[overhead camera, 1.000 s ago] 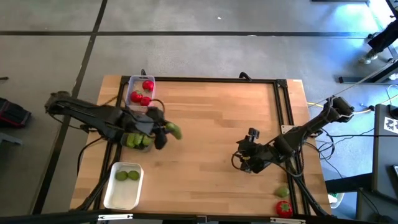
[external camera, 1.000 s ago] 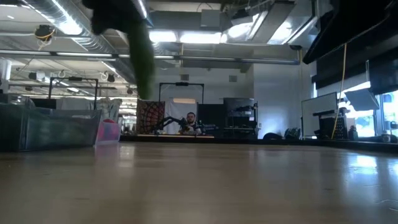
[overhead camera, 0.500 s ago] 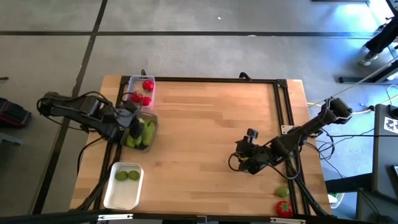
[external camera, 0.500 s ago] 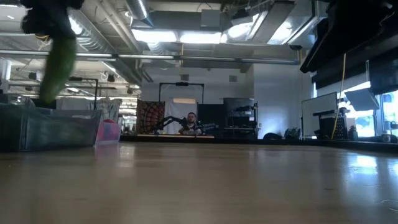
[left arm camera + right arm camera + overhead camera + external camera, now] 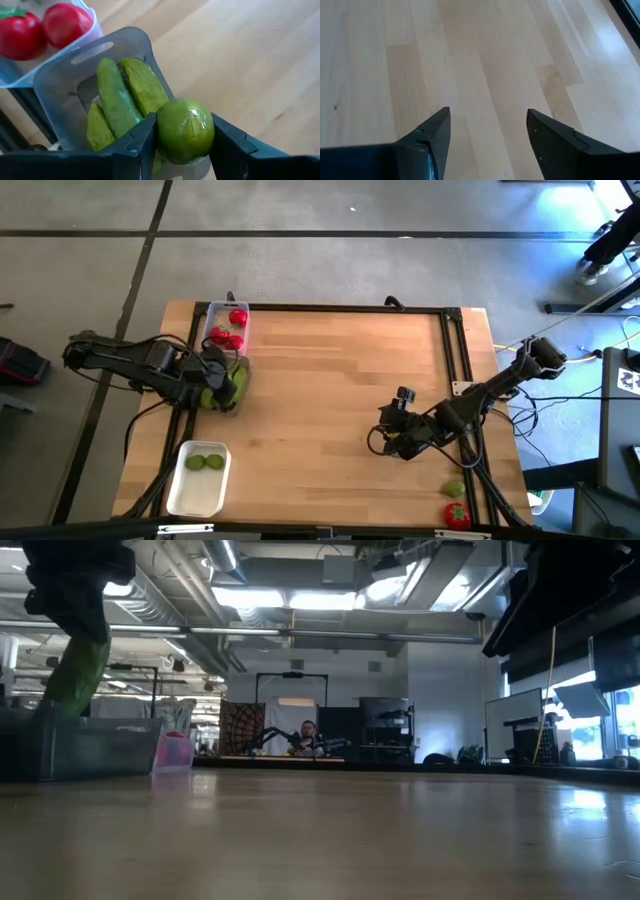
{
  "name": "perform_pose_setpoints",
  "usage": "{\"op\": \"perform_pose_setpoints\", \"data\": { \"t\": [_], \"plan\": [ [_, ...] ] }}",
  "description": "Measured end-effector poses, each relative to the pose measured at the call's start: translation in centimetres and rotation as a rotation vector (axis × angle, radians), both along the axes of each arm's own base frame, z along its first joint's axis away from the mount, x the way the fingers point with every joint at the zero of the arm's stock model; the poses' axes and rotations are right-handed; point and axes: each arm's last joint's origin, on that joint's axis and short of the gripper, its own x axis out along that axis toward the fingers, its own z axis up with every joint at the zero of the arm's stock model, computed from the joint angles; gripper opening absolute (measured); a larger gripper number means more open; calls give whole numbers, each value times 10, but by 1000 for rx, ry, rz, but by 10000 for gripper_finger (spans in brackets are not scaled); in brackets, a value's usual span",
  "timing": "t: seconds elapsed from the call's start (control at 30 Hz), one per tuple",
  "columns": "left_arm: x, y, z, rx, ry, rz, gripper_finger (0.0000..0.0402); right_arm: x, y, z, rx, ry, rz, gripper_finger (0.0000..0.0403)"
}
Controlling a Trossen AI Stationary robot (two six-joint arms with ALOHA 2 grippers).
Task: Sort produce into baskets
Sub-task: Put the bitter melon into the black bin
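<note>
Pale wood table (image 5: 340,390), grey concrete floor around. Cucumber (image 5: 185,131) pinched by left gripper (image 5: 182,145) above clear bin (image 5: 60,75). Right gripper (image 5: 487,130) spread, empty, over bare boards. Workshop room seen behind.

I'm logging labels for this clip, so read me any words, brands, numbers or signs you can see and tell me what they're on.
No readable text in any view.
Cucumbers, tomatoes and bins: no labels.
Patterned panel in the room behind the table: too blurred to read.
Black-and-white sign at the right edge of the high view: too small to read.
</note>
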Motion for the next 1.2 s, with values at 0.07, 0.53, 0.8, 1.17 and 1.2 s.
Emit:
{"op": "perform_pose_setpoints", "data": {
  "t": [0.07,0.53,0.8,1.17,1.2],
  "plan": [
    [1,1,-1,8,15,11,145,0,0,0,0,0,0,225],
    [6,15,-5,85,96,28,254,0,0,0,1,-1,-1,225],
    [5,22,-2,226,106,62,251,0,0,0,1,0,-1,225],
    [12,5,14,-102,15,-188,239,0,0,0,1,0,-1,225],
    [13,3,11,-120,17,-200,232,0,0,0,1,0,-1,225]
  ]
}}
